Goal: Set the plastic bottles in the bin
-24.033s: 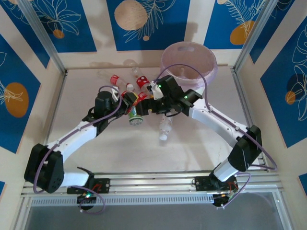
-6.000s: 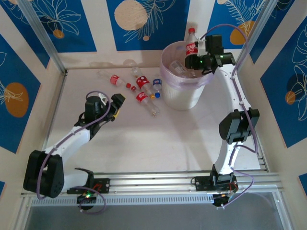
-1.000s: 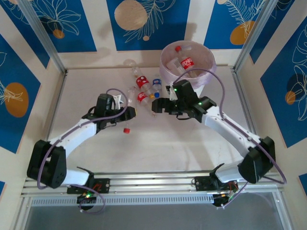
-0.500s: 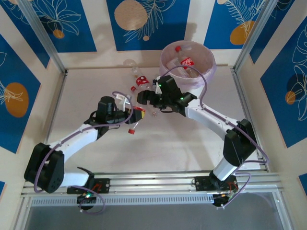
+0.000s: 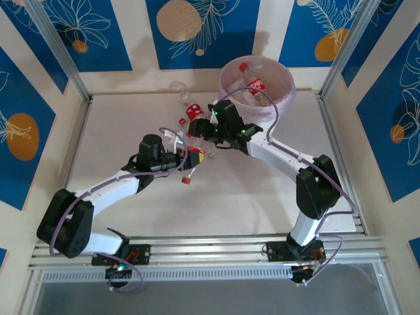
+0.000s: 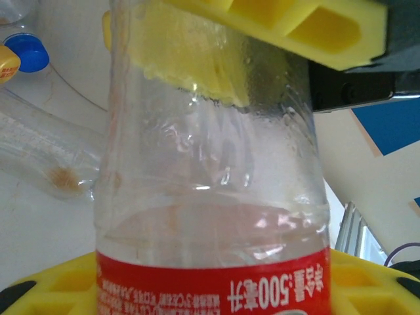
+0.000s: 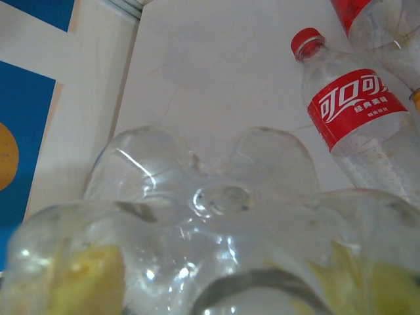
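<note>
Top external: white table (image 5: 262, 197), blue-patterned walls (image 5: 197, 39); left gripper (image 5: 189, 159) clamps red-labelled bottle (image 6: 210, 216), right gripper (image 5: 198, 130) is closing around the same bottle's base.

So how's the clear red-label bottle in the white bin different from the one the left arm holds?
The binned bottle lies loose inside the round white bin; the held bottle is outside it. No gripper touches the binned one; the left gripper's yellow fingers clamp the held one. Both are clear plastic with red labels.
</note>
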You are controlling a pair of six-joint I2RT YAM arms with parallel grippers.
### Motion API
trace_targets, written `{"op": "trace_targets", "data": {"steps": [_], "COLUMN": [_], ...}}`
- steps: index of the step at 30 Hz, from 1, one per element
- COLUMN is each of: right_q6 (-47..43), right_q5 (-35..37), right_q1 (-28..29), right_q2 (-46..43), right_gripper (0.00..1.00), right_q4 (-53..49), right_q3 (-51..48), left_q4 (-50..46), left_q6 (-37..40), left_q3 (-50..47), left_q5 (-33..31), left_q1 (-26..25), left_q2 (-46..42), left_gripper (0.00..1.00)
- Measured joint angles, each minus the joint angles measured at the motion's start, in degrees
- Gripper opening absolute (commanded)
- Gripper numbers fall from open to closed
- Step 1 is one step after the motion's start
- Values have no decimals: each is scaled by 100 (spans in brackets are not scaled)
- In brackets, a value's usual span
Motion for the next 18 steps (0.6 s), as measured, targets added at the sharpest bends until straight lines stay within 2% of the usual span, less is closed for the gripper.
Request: {"op": "trace_targets", "data": {"steps": [2,4,5,11,18], "right_q6": [-15,-92,-144,-730,-2020], "right_q5": [2,17,39,221,549], "right_q1": [0,0,2,-11,-87], "right_q2": [0,0,0,0,2], "right_gripper": [55,54,54,49,48], "right_q4": [-2,-48,-76,-551,-1294], "right_q3": [15,79,125,713,2337], "left_q4": [26,81,118,39,-999], "left_q6": [11,11,-7,20,328], "left_q3": [0,0,0,-2,0], "left_q5": [-17,-24,-26,42,-37], "left_q1": [0,-2,-2,-7,24], "left_q2": [0,0,0,-236,-1611], "left_gripper": [70,92,99,100,100]}}
